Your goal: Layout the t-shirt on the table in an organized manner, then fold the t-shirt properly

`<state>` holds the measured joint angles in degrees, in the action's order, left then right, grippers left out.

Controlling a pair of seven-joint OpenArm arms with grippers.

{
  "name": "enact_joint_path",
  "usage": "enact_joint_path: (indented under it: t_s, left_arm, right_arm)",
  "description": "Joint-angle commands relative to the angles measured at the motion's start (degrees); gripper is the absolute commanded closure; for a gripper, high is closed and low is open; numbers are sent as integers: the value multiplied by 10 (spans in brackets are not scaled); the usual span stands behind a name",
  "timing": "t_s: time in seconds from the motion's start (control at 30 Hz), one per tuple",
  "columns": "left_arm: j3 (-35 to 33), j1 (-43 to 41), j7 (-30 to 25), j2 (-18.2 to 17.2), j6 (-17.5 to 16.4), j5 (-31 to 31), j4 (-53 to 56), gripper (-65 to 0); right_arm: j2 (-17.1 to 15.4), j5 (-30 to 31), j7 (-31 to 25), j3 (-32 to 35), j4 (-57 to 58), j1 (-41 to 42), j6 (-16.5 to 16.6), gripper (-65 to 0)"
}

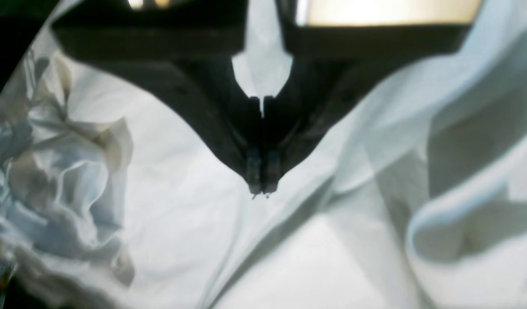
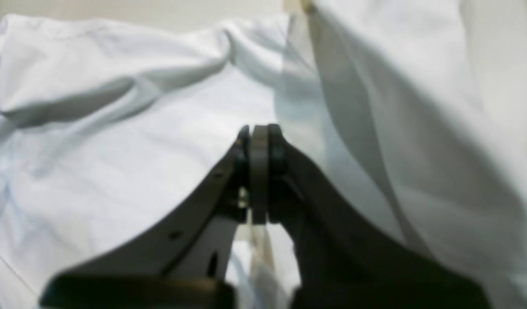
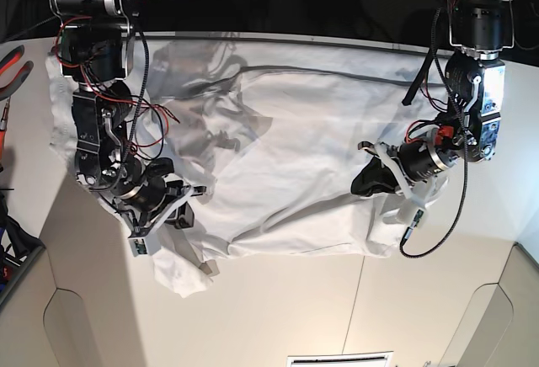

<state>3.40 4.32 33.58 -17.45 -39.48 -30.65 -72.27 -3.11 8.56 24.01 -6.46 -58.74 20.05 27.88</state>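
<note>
— Along the bottom of the base view we see bare table [image 3: 278, 316], off-white, with rounded cut-outs in its lower corners. What sits just above that?

— Above it we see the t-shirt [image 3: 286, 148], white and wrinkled, spread wide across the middle of the table, its lower hem running ragged from lower left toward centre right. A bunched flap hangs down at the lower left of the cloth.

— And our grippers?

— We find the right gripper [image 3: 187, 203] at the left of that view, down on the shirt's lower left edge. In its wrist view the jaws are pressed together; whether they hold shirt fabric we cannot tell. White folds fill the frame around it.

— The other one?

— We see the left gripper [image 3: 368, 180] at the right of the base view, at the shirt's right edge. Its wrist view shows the dark fingers [image 1: 252, 171] closed tip to tip over the cloth [image 1: 169, 180]; whether fabric is pinched between them we cannot tell.

— Farther back?

— Toward the top we see the shirt reaching a thin dark seam line [image 3: 370, 77] across the table, with the arms' bases beyond.
</note>
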Motion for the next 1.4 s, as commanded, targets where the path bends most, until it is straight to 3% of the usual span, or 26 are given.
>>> enact_joint_path:
  t_s: [0.0,0.5,0.73,0.8,0.97,1.07,1.13,1.23,1.27,1.37]
  left_arm:
    - [3,4,-8,-9,-5,-8,-1,0]
    - [3,-5,-31,-27,-5,-5,150,0]
    - [3,-6,-31,-35,-5,5,150,0]
    - [3,-5,-31,-37,-5,4,150,0]
    - [3,-5,-32,-37,-5,0,150,0]
    - [3,-5,-32,-37,-5,-2,150,0]
    - [3,-5,-32,-37,-5,-2,150,0]
    - [3,-5,-33,-37,-5,-3,150,0]
    - [3,-5,-33,-37,-5,-4,150,0]
    - [3,-5,-34,-37,-5,-4,150,0]
  right_arm:
    - [-2,-2,-17,-1,-5,21,4,0]
    - [-68,-26,-18,-2,-3,26,4,0]
    - [-133,-73,-52,-2,1,26,3,0]
    - [-156,-87,-76,-2,4,26,-19,0]
    - [-200,-128,-116,-2,43,44,-118,0]
    - [-213,-106,-115,-2,66,56,-131,0]
    - [-215,-51,-106,-4,61,54,-97,0]
    - [-207,51,-93,-12,41,50,43,0]
    - [-199,88,-77,-13,32,50,65,0]
    - [-162,148,-43,-13,4,50,65,0]
